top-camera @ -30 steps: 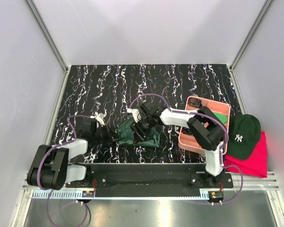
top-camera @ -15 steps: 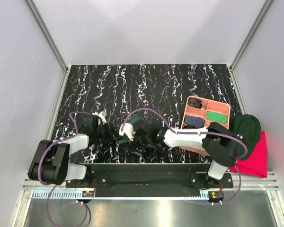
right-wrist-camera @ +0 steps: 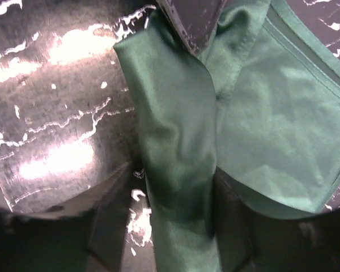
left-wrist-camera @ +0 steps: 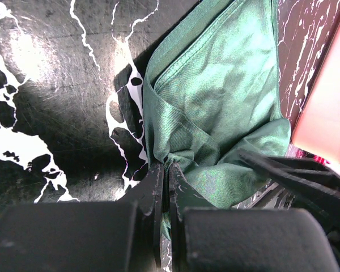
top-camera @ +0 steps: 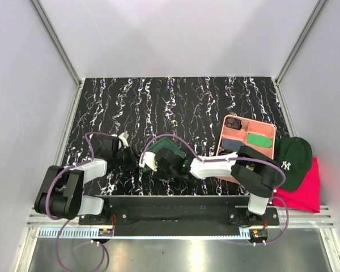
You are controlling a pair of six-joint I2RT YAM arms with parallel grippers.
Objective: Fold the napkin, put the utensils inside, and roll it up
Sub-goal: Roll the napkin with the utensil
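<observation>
The napkin [top-camera: 171, 151] is a dark green cloth, bunched on the black marbled table between the two arms. My left gripper [top-camera: 132, 161] is at its left edge, and in the left wrist view that gripper [left-wrist-camera: 168, 169] is shut on a pinched fold of the napkin [left-wrist-camera: 221, 96]. My right gripper [top-camera: 158, 165] reaches in from the right, close to the left one. In the right wrist view its jaws [right-wrist-camera: 173, 226] stand apart around a thick fold of the napkin [right-wrist-camera: 178, 153], with a gap beside the left finger. The utensils are out of view.
A pink tray [top-camera: 250, 120] with compartments sits at the right, holding a bright green swatch [top-camera: 259, 139] and dark items. A dark green cap [top-camera: 292, 161] lies on a pink-red cloth [top-camera: 306, 191] beyond it. The tray's wall [left-wrist-camera: 328, 102] is well to the right of the napkin.
My right gripper has swung down and to the left, toward the table's near edge and close to the left gripper. The napkin has bunched up smaller. The left gripper has edged right, still pinching.
</observation>
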